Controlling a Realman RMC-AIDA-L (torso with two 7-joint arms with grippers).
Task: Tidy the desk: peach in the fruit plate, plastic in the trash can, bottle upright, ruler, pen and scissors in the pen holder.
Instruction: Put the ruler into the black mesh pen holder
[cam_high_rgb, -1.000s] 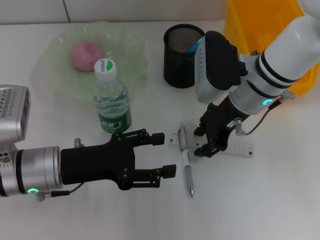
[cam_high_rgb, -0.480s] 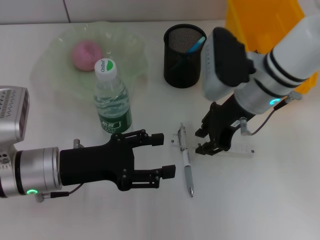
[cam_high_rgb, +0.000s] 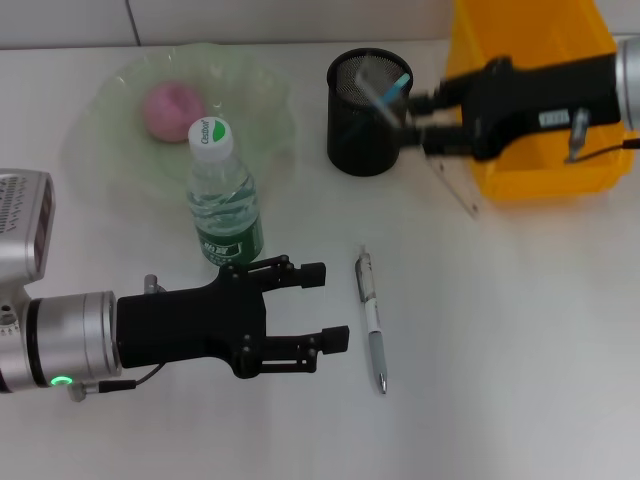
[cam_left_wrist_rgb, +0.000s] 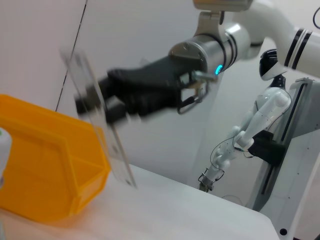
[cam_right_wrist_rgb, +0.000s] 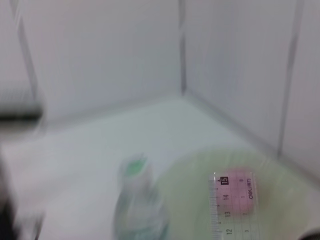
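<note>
We carry the clear plastic ruler (cam_high_rgb: 452, 185) pinched in our right gripper (cam_high_rgb: 428, 118), just right of the black mesh pen holder (cam_high_rgb: 366, 100). Its long axis slants down and to the right, away from the cup's mouth, so we judge it must swing upright over the rim. Our left gripper (cam_high_rgb: 325, 305) rests at the near left, jaws spread, close to the silver pen (cam_high_rgb: 371, 320) on the white desk (cam_high_rgb: 520, 350)
</note>
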